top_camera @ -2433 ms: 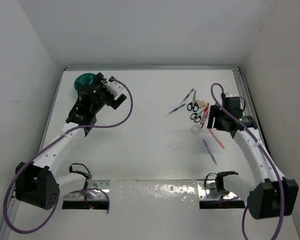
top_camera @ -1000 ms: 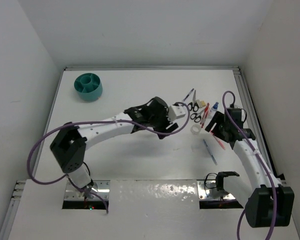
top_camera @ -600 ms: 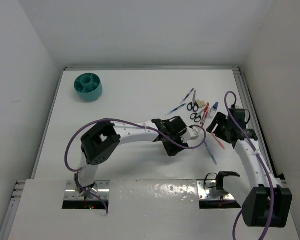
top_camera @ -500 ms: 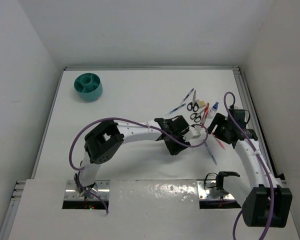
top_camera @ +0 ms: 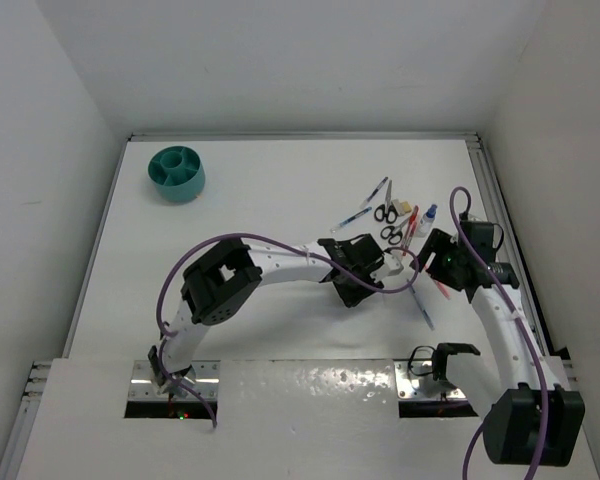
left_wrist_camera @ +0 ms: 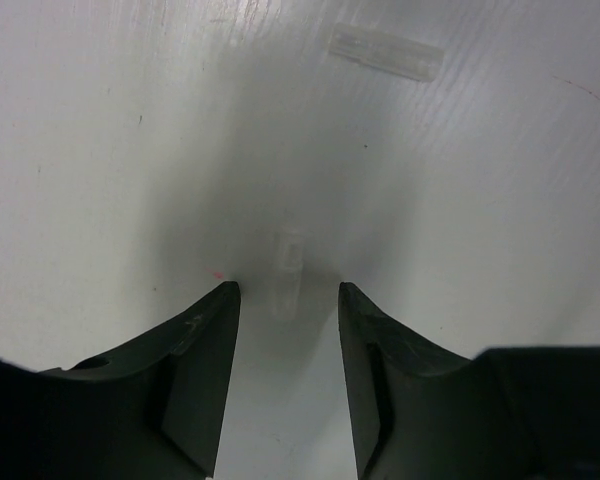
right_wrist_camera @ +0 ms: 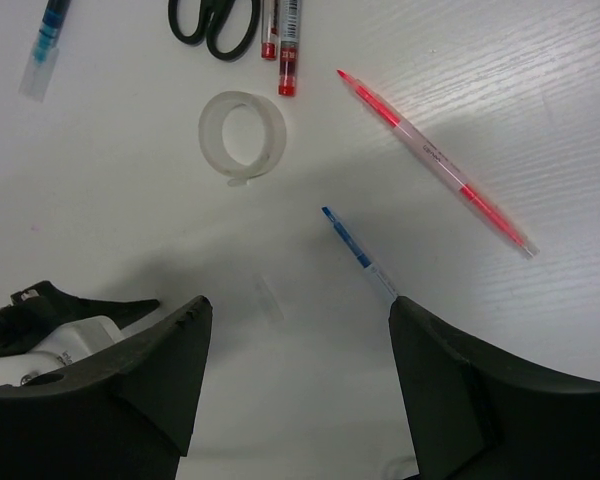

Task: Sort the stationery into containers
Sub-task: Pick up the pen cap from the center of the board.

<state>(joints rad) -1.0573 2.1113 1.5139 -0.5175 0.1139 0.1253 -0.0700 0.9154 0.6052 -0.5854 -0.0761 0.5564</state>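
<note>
The teal organiser [top_camera: 177, 172] stands at the far left of the table. The stationery lies at the right: a clear tape ring [right_wrist_camera: 242, 135], a blue pen [right_wrist_camera: 360, 250], a red pen [right_wrist_camera: 435, 165], black scissors [top_camera: 385, 212], a beige block [top_camera: 406, 210] and a small bottle [top_camera: 430, 213]. My left gripper [left_wrist_camera: 288, 288] is low over the table beside the tape ring, open, with a small clear piece [left_wrist_camera: 287, 268] just ahead between its tips. My right gripper [right_wrist_camera: 298, 302] hovers open above the blue pen, holding nothing.
A clear strip [left_wrist_camera: 385, 52] lies flat ahead of the left gripper. Two more pens [top_camera: 365, 207] and a second pair of scissors [top_camera: 392, 235] lie by the pile. The right wall rail [top_camera: 495, 200] runs to the right of the stationery.
The left arm swung from the organiser across to the stationery and came down to the table, its jaws narrowing. The right arm shifted only slightly.
</note>
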